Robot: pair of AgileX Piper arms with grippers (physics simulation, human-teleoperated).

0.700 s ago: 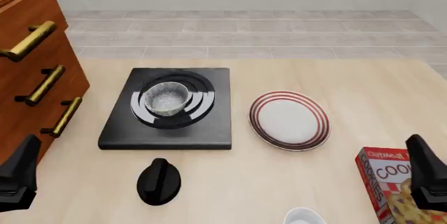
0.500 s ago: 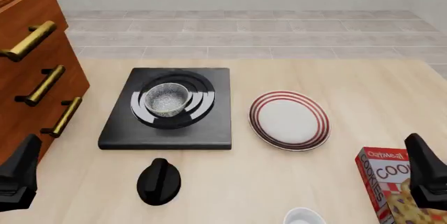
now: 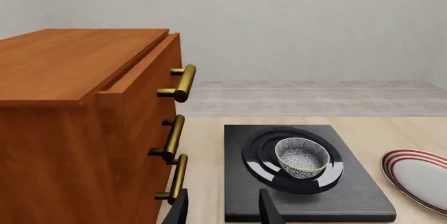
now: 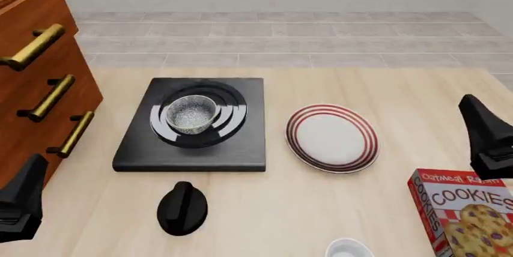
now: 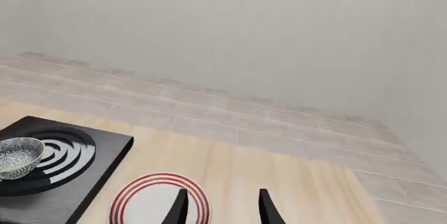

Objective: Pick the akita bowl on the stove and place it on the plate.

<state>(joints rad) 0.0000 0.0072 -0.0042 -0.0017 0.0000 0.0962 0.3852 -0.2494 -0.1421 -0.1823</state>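
The akita bowl (image 4: 192,113), dark outside and speckled inside, stands upright on the burner rings of the black stove (image 4: 240,149). To its right lies the red-striped white plate (image 4: 333,138) with nothing on it. My left gripper (image 4: 20,206) hangs at the near left corner, far from the bowl. In the left wrist view its fingers (image 3: 269,209) are apart and hold nothing, with the bowl (image 3: 302,156) ahead. My right gripper (image 4: 483,137) is right of the plate. Its fingers (image 5: 269,208) are open.
A wooden drawer cabinet (image 4: 40,89) with brass handles stands along the left edge. A black round knob (image 4: 182,208) lies in front of the stove. A cookie box (image 4: 469,209) sits at the near right, and a plain white bowl (image 4: 350,248) at the near edge.
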